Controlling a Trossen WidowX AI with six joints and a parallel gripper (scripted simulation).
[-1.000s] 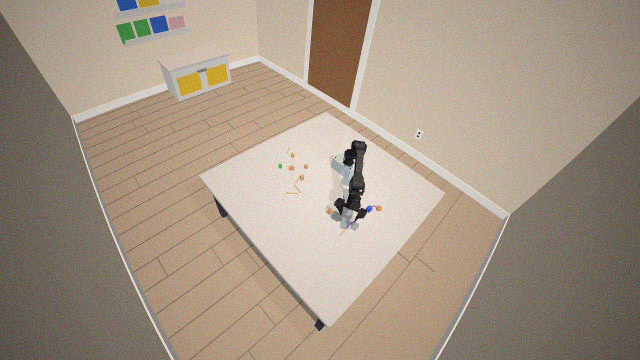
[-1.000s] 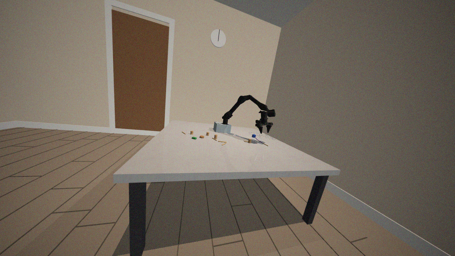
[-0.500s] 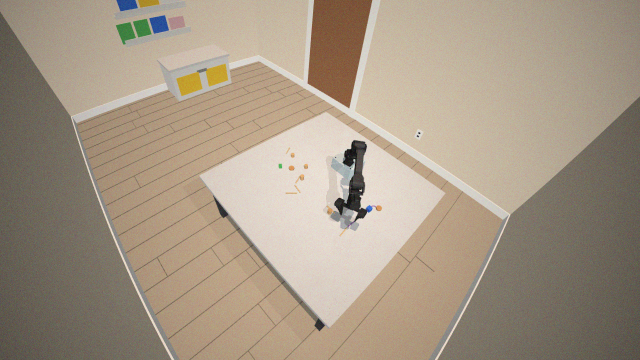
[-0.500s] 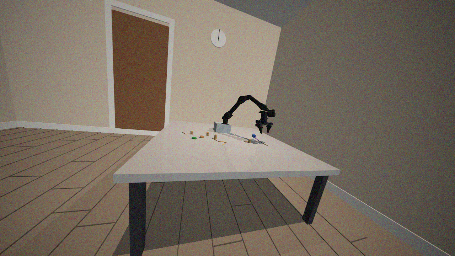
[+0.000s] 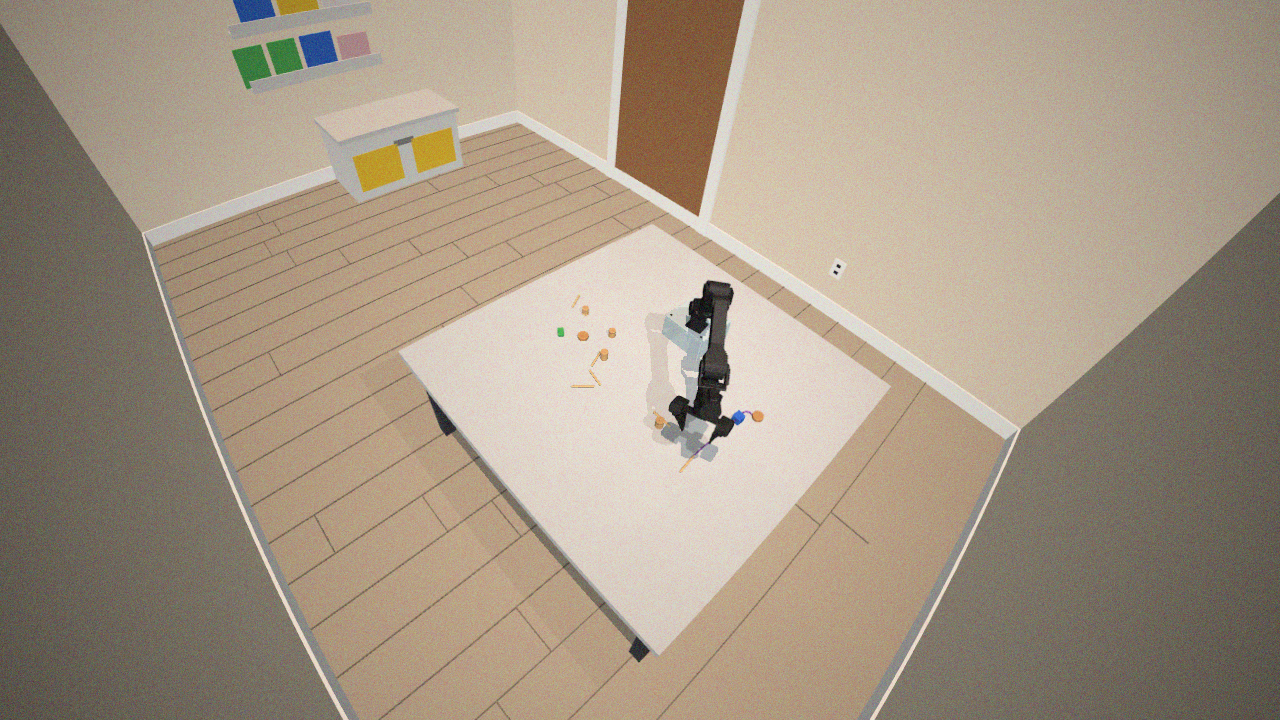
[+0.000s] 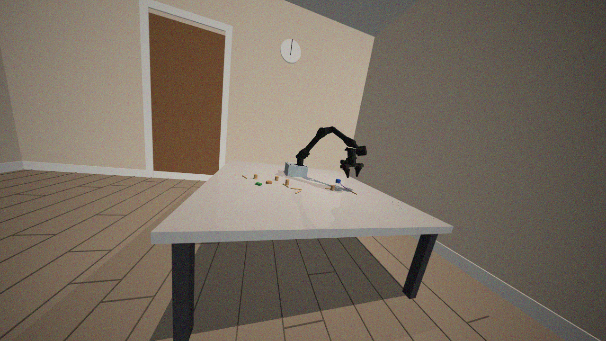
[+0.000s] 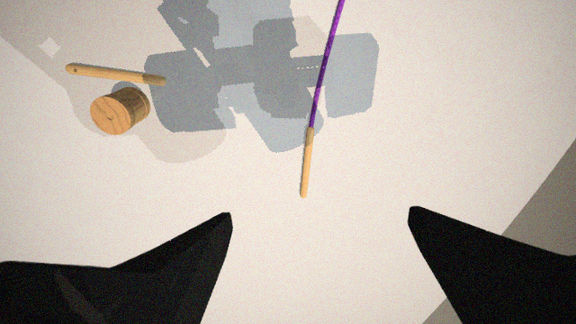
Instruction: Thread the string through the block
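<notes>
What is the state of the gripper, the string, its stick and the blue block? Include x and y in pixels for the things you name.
End effector (image 5: 700, 437) (image 6: 352, 175) (image 7: 319, 218): open, raised above the table, holding nothing.
Purple string (image 7: 325, 60): stretched out nearly straight in line with its stick.
Stick on the string (image 5: 687, 463) (image 7: 307, 163): lying flat, not gripped.
Blue block (image 5: 738, 417) (image 6: 338, 181): on the table, not gripped.

Near the table (image 5: 572, 465) (image 6: 296, 211) (image 7: 252, 279), matt and smooth; on it, the string's stick (image 5: 689, 462) (image 6: 352, 192) (image 7: 306, 164) looks smooth, wooden; my fingers above it look dull black.
</notes>
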